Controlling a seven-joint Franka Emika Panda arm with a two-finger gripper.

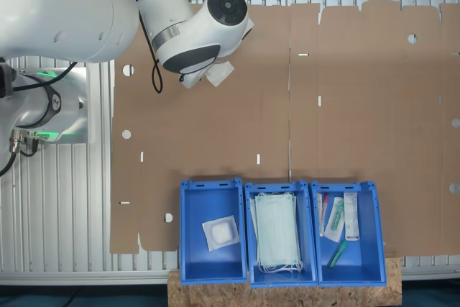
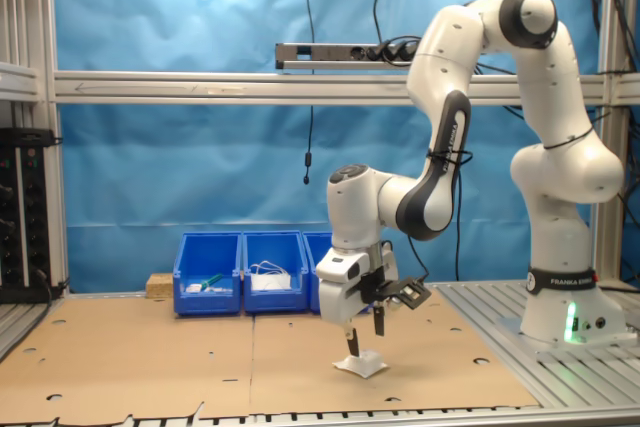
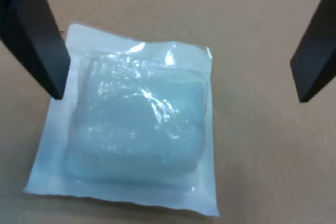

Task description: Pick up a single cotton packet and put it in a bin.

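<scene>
Gripper (image 2: 364, 337) hangs low over the cardboard sheet (image 2: 150, 357), fingers spread wide with nothing between them; in the wrist view the two dark fingertips (image 3: 39, 40) sit on either side of the cotton packet (image 3: 131, 124), one tip overlapping the wrapper's edge, the other well off to the side over bare cardboard. Whether the tips touch the packet or the sheet I can't tell

Step in hand, as I read it: lining up for the grasp, pick not yet made. Next move calls for centring over the pad, dropping the last bit and closing on the puffy middle rather than the thin flat border, then a lift and a carry across the sheet to the bins

Going across the first exterior view from its left: robot base and arm, then the packet (image 1: 219, 73) half-hidden beside the wrist, lying flat on the cardboard, well apart from the row of three crates near the table edge. First crate, the bin (image 1: 188, 231), already holds another white square packet (image 1: 219, 233); middle crate holds pale green face masks (image 1: 277, 231); third holds long narrow packets (image 1: 341, 221)

Packet look: square, white backing, clear glossy film with glare streaks, soft raised pad in the centre, flat sealed margin all round, one corner slightly lifted. In the second exterior view it shows as a small white bump (image 2: 362, 363) directly under the fingers
</scene>
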